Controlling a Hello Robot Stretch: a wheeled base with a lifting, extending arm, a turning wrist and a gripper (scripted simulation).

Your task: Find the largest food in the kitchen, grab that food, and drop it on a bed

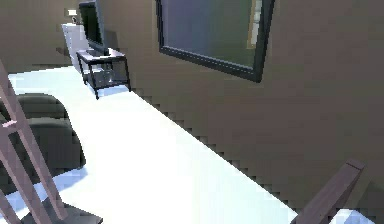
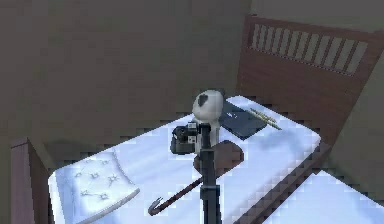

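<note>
**ITEM: Stretch at bedside, pincer over bed, drop step pending**

**Fwd view.** Pale floor (image 1: 170,150) runs from lower centre to upper left along a dark wall. Upper centre: framed dark pane (image 1: 210,30) hung on that wall. Upper left: small dark table (image 1: 105,65) carrying a black screen (image 1: 90,25). It is set against the wall, prob. so the screen faces the room. Left edge: dark armchair (image 1: 40,130). Wooden rails at lower left (image 1: 30,170) & in the lower right corner; can't tell what they belong to.

**Arm side view.** Bed (image 2: 290,160) w/ pale blue cover crosses the frame from lower left to centre right. Slatted wooden headboard (image 2: 300,60) at upper right. Patterned pillow (image 2: 95,185) at lower left. Dark flat item (image 2: 240,118), book or laptop, lies right of centre, w/ a thin stick (image 2: 266,119) just beside it.

Arm (image 2: 208,190) rises from the bottom edge at centre, out over the mattress. Judged: base is parked alongside so the reach side faces the bed, as the drop needs.

Pincer (image 2: 183,138) sits at frame centre, w/ bedding behind it. Round pale lump (image 2: 208,104) w/ dark spots shows just above the arm's end. Poss. the food, but too blobby to name. Can't tell whether it hangs clear or rests on the cover.

Pincer state: can't tell whether it holds anything, since bedding lies behind its far end.

Judged stage: final step. Release best made over bare cover, away from pillow & flat item.
</note>
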